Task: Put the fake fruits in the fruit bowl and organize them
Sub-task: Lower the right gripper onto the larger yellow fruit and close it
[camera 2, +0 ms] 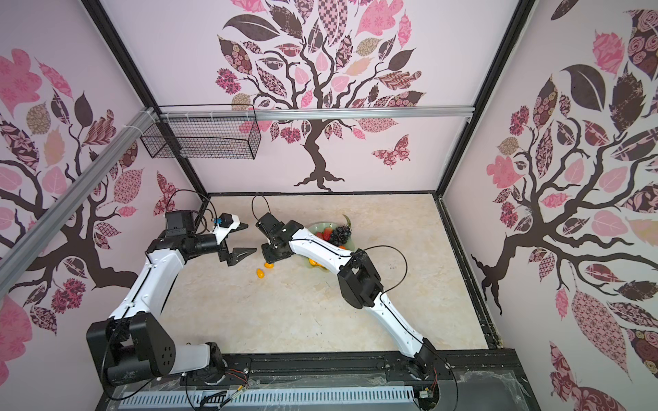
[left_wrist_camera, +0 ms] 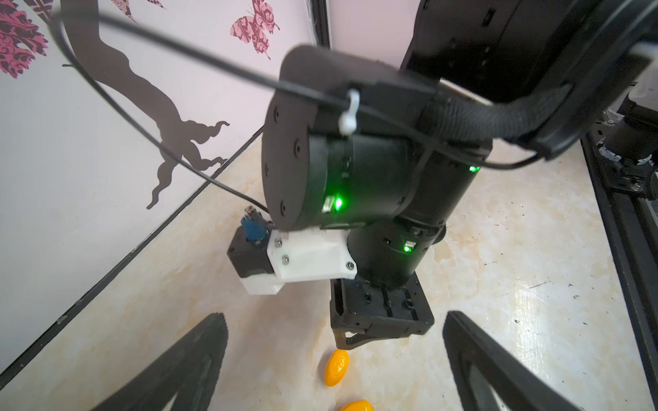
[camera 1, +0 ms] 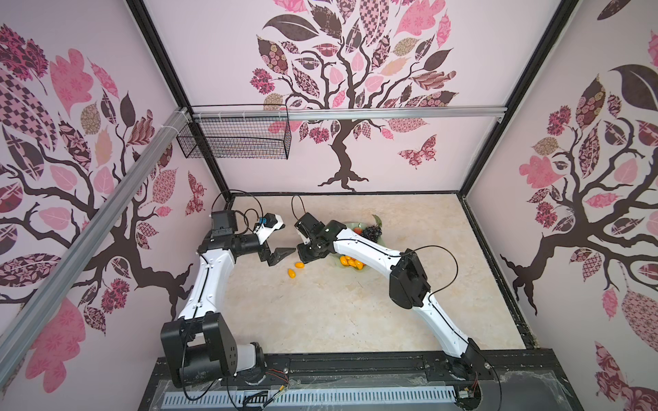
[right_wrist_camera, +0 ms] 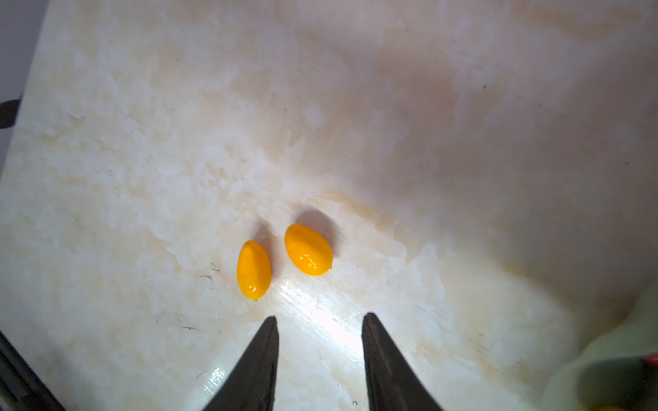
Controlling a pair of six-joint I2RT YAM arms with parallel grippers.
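right pincer (right_wrist_camera: pixel 319 316) partly parted, empty, just short of 2 kumquats (right_wrist_camera: pixel 254 270) | left pincer (camera 1: pixel 286 239) wide, empty, facing it | fruit bowl (camera 1: pixel 352 225) rim beside right pincer | surface (camera 1: pixel 320 313) open toward front | grape bunch (camera 1: pixel 372 232) in bowl, seen only in both top views

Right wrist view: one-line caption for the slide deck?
Open right gripper faces two loose kumquats on the marble-look tabletop; fruit bowl rim at frame edge.
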